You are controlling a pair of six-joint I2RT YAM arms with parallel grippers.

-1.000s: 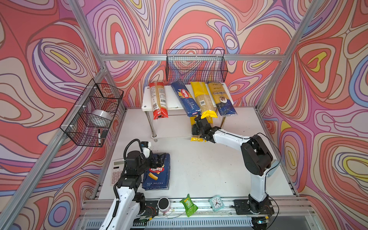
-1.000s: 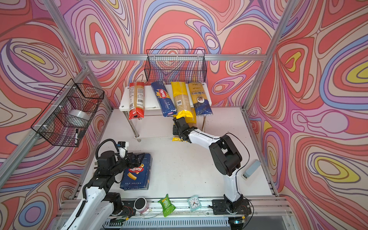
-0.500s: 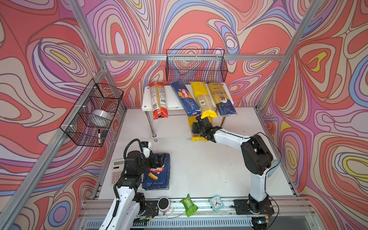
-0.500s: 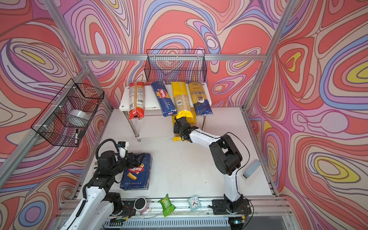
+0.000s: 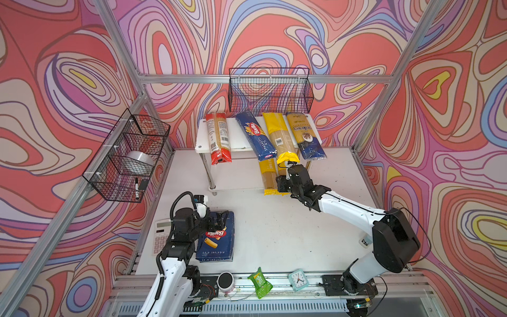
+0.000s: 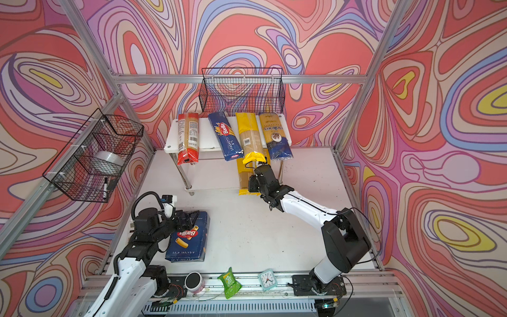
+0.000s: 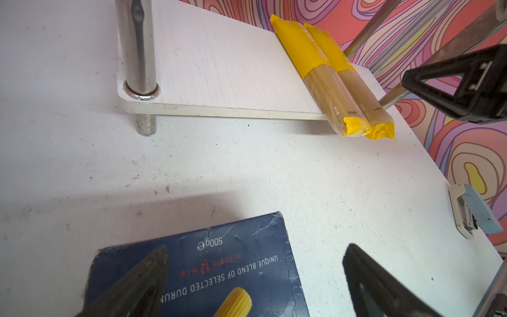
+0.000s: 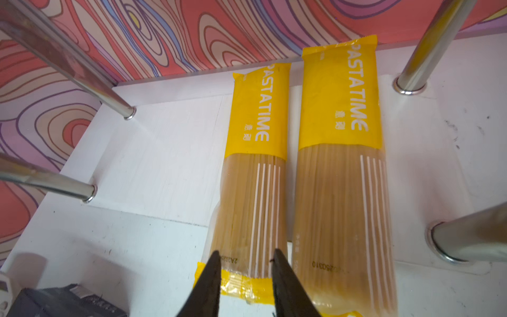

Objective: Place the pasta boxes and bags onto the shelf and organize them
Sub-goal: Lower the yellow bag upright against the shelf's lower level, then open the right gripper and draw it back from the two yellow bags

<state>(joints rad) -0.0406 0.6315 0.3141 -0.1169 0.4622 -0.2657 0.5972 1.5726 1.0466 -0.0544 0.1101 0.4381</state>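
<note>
The white shelf (image 5: 236,131) holds on its top tier a red bag (image 5: 218,137), the narrow blue spaghetti box (image 5: 255,135), a yellow bag (image 5: 279,137) and a gold and blue bag (image 5: 306,135). Two yellow bags (image 8: 255,178) (image 8: 340,178) lie side by side on the lower tier. My right gripper (image 8: 245,263) is at the near end of one, jaws a little apart over its sealed end; whether they pinch it is unclear. The wide rigatoni box (image 5: 216,241) lies flat on the table. Above its far end my left gripper (image 7: 255,282) hangs open.
Black wire baskets hang on the back wall (image 5: 270,90) and the left wall (image 5: 129,153), the left one with a tape roll. A calculator (image 5: 162,236) lies left of the box. A small speaker (image 5: 225,281), green packet (image 5: 259,282) and clock (image 5: 297,280) line the front rail.
The right gripper has shifted slightly at the near end of the lower yellow bags. The left arm and the rigatoni box have not moved.
</note>
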